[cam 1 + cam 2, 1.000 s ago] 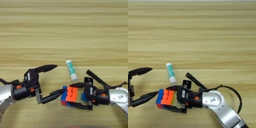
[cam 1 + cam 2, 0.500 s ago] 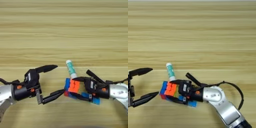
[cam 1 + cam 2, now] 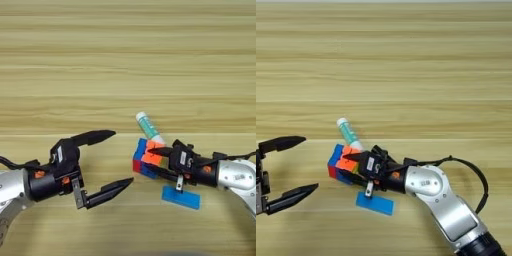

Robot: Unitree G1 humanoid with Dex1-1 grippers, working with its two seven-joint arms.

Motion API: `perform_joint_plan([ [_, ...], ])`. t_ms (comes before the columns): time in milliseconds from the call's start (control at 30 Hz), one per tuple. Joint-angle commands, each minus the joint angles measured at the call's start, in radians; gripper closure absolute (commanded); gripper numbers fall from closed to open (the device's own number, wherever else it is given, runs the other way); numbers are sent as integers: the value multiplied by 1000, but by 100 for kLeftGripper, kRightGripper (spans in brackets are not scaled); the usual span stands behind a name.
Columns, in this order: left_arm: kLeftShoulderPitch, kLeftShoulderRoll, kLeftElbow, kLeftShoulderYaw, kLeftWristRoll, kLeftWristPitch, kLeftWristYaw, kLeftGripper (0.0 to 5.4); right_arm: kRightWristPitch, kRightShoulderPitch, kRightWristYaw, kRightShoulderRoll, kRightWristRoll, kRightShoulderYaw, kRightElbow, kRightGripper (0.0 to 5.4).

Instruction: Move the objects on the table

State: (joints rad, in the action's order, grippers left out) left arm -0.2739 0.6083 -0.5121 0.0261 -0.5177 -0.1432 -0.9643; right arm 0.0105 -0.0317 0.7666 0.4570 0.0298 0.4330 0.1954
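The left claw (image 3: pixel 112 160) gapes wide and empty at lower left, while the right claw (image 3: pixel 152 161) is clamped shut.

I am working over a table (image 3: pixel 125 60) of light wood, smooth with a faint sheen and fine grain lines. My right gripper (image 3: pixel 150 160) and left gripper (image 3: pixel 112 160) are showing matt black plastic fingers on silvery, glossy metal forearms. The puzzle cube (image 3: pixel 145 157), blue block (image 3: pixel 181 197) and glue stick (image 3: pixel 148 126) are looking like smooth plastic.
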Motion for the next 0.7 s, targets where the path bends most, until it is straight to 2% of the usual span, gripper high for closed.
perform_joint_plan([
  [33, 10, 4, -2, 3, 7, 3, 0, 0, -23, -1, 4, 9, -19, -4, -20, 424],
  [100, 12, 4, -1, 4, 7, 2, 1, 0, -23, -2, 7, 11, -19, -3, -19, 443],
  [367, 16, 3, -2, 7, 10, 1, 2, 0, -26, 3, 25, 24, -18, 1, -10, 444],
  [433, 15, 3, -1, 8, 10, 2, 3, 0, -28, 6, 30, 26, -15, 2, -4, 406],
  [700, 9, 4, -1, 8, 11, 6, 1, 0, -28, -1, 33, 15, 23, -26, 36, 322],
])
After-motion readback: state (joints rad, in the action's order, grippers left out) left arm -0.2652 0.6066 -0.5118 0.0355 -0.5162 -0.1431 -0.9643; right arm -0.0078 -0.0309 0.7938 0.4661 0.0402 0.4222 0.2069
